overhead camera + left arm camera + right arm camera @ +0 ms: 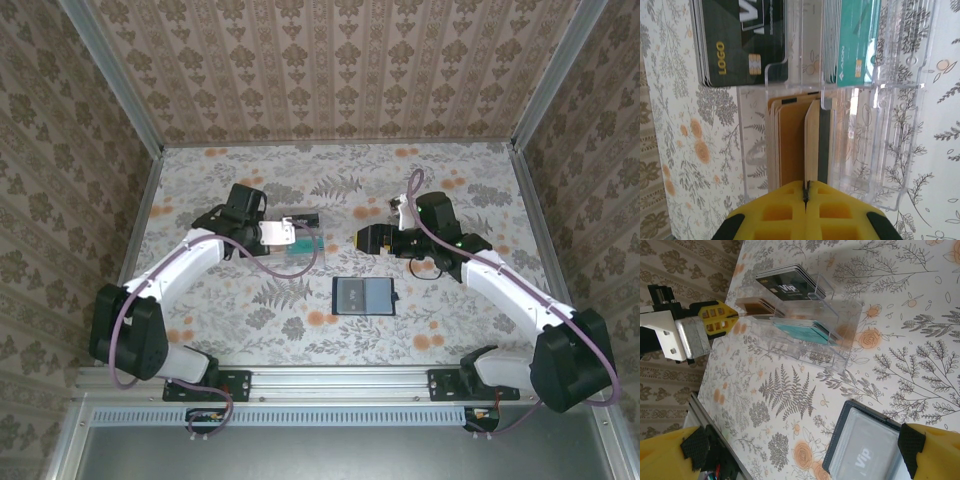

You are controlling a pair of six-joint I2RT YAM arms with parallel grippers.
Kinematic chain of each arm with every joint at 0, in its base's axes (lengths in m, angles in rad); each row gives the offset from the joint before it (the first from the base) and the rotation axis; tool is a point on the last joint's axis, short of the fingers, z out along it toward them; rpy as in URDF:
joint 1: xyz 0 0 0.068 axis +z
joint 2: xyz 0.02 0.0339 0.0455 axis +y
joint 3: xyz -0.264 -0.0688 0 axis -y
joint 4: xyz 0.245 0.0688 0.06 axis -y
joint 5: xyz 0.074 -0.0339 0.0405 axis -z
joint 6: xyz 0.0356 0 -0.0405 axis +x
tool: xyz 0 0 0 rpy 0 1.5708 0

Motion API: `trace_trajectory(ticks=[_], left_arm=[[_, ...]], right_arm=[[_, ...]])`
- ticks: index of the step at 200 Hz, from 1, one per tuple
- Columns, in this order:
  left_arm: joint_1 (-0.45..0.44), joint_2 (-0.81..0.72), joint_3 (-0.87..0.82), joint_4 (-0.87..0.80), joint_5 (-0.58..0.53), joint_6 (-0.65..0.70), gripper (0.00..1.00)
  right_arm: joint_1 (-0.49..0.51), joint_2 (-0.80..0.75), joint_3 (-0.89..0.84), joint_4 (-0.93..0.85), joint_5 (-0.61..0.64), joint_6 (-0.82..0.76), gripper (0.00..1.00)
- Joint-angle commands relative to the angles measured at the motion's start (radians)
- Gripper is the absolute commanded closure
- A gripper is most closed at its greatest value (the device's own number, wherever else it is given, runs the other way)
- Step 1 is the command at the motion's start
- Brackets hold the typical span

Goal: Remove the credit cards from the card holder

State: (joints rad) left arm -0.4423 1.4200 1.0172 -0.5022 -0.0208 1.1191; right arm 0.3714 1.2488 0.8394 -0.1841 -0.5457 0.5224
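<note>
- Card holder (pixel 362 297) lies flat on the table (pixel 470 330), abt centre, on the side near my bases. In the top view its long axis goes left-right, and the see-through sleeve faces up.
- In the R wrist view the card holder (pixel 865 447) has a greyish Vip card (pixel 860 452) inside the sleeve, long axis across the holder's.
- My R gripper (pixel 360 238) hangs over the table just beyond the holder and does not touch it. The jaws are spread fully wide w/ nothing between them.
- The holder shows low between my R fingers (pixel 935 455), nearer to one of them.
- My L gripper (pixel 806 192) is closed tight on a tan card (pixel 812 145). The card stands on edge, w/ its long axis pointing straight away from my fingertips into the clear box (pixel 890 150).
- The held card sits in the near compartment, beside a stack of orange cards (pixel 787 145). Touching them or not, I cannot tell.
- Farther compartments hold black cards (pixel 740 40) and teal cards (pixel 852 40).
- The box stands apart from the holder, farther back and to the left.
</note>
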Motion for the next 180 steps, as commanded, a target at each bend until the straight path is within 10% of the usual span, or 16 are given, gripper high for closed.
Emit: trace_trajectory(ticks=[1,94,180], left_arm=[[0.011,0.023,0.015,-0.013,0.019,0.012,1.00],[0.019,0.058,0.025,-0.015,0.044,0.015,1.00],[0.022,0.071,0.031,0.026,0.005,-0.009,0.78]], right_arm=[[0.006,0.010,0.035,0.012,-0.002,-0.007,0.00],[0.006,0.021,0.035,0.013,-0.005,-0.005,0.00],[0.006,0.026,0.033,0.017,-0.013,-0.002,0.00]])
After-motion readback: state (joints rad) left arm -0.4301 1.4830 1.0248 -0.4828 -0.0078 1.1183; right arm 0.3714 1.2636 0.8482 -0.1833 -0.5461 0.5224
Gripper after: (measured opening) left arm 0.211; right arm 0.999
